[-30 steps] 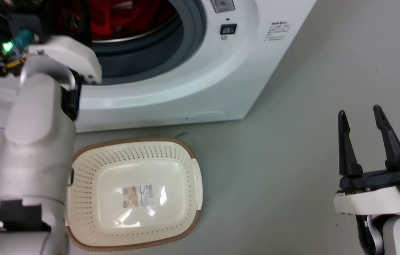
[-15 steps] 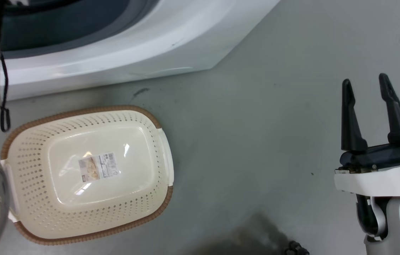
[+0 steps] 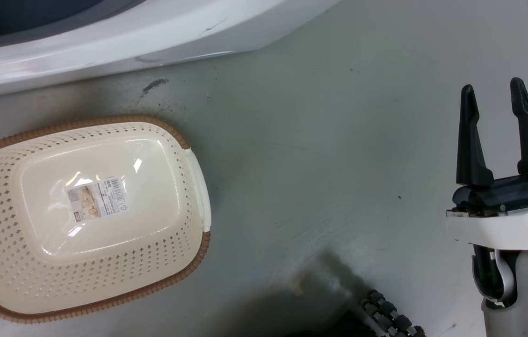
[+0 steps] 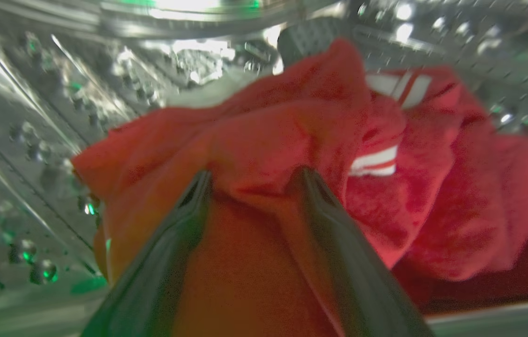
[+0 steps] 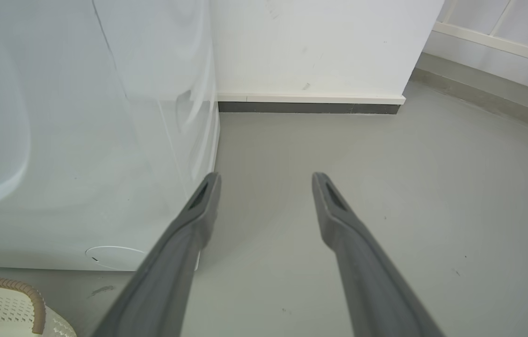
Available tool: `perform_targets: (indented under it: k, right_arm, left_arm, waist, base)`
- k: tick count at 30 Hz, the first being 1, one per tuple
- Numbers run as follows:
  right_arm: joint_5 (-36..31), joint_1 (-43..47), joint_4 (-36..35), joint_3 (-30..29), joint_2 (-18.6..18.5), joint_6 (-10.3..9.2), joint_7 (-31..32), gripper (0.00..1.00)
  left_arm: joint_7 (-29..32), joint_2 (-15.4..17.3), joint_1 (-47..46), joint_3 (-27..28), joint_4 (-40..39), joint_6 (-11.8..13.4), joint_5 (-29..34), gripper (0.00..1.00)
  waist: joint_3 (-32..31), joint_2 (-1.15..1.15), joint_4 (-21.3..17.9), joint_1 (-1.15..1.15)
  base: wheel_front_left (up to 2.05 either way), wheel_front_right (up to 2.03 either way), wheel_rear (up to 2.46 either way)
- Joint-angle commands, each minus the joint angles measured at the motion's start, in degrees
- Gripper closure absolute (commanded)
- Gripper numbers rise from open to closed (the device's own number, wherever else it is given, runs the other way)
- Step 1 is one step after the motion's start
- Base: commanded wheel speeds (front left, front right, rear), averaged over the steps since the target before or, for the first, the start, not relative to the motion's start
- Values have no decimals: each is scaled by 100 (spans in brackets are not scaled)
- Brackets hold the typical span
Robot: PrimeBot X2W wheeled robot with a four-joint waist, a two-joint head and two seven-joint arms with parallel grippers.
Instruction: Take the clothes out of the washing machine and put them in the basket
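Observation:
In the left wrist view, the clothes point(image 4: 292, 140) are a heap of red fabric with white stripes, lying inside the washing machine's perforated steel drum point(image 4: 58, 117). My left gripper point(image 4: 254, 175) is open, its two fingers pressed into the red cloth with a fold bulging between them. The cream basket point(image 3: 170, 252) with its brown rim stands empty on the floor in front of the white washing machine point(image 3: 104, 37); a label sticker lies on its base. My right gripper point(image 3: 495, 93) hovers open over bare floor, far right of the basket.
The grey floor point(image 3: 315, 164) stretches between basket and right gripper. A ribbed black part point(image 3: 390, 313) of my base shows at the bottom edge. In the right wrist view, the washing machine's side point(image 5: 81, 140), a white wall with dark skirting point(image 5: 310, 107) and the basket's corner point(image 5: 6, 299) appear.
The head camera has tilted down, so most of the drum opening and my left arm have left its picture. The right gripper stays open but has moved lower.

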Motion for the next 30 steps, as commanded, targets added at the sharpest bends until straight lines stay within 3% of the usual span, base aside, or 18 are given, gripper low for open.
perform_targets:
  k: [1,8,9,10,20,30]
  right_arm:
    - [48,-86,-23,12,10,-4,-12,0]
    - [112,-157,-25,5,10,-4,-12,0]
    - [121,-173,-19,3,10,-4,-12,0]
    - [124,-183,-12,4,10,-4,-12,0]
    - [122,-181,11,20,10,-4,-12,0]
    - [-66,-59,74,22,10,-4,-12,0]
  left_arm:
    - [95,38,-35,-13,51,-6,-44,0]
    - [267,60,-63,-159,104,-15,-19,0]
    - [213,73,-71,-203,85,-12,15,27]
    - [169,88,-84,-220,72,-13,13,100]
    - [-276,69,-72,-346,34,-22,-64,100]
    - [-1129,-261,435,-428,59,-34,-316,100]
  waist:
    - [46,0,-32,-1]
    - [150,0,-47,-1]
    - [155,0,-46,-1]
    - [155,0,-46,-1]
    - [32,0,-27,-1]
    - [-520,0,170,-1]
  base:
    - [0,0,0]
    - [0,0,0]
    - [0,0,0]
    - [0,0,0]
    - [0,0,0]
    - [0,0,0]
